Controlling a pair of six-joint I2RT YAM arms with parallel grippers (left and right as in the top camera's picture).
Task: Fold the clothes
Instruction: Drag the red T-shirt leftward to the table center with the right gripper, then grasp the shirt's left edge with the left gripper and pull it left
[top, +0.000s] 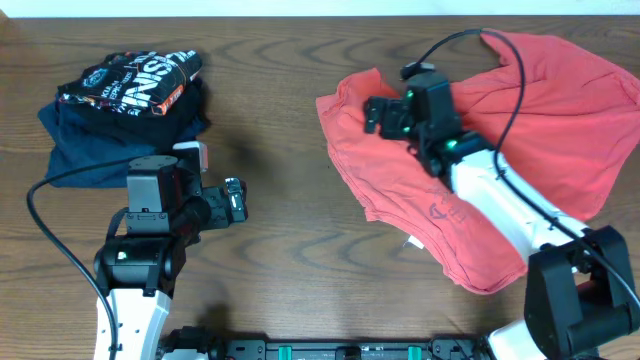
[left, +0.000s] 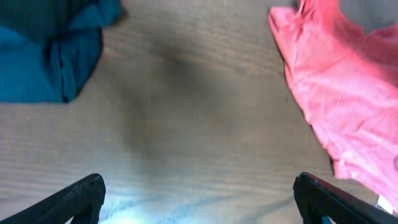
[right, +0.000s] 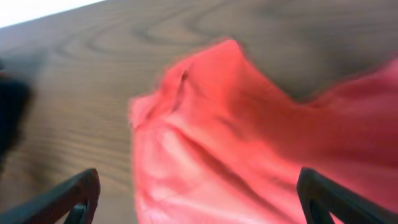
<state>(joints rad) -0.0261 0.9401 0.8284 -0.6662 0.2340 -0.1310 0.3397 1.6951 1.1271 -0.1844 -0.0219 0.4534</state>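
Note:
The clothes, a coral-red T-shirt, lie crumpled and spread out on the right side of the wooden table. My right gripper hovers over the shirt's left edge. In the right wrist view its jaws stand wide open above the wrinkled red cloth, gripping nothing. My left gripper is left of centre, over bare wood and well apart from the shirt. The left wrist view shows it open with only table between the fingers, and the shirt's edge at upper right.
A folded black shirt with white and orange print lies on a navy blue garment at the back left, whose corner also shows in the left wrist view. The right arm's black cable loops over the red shirt.

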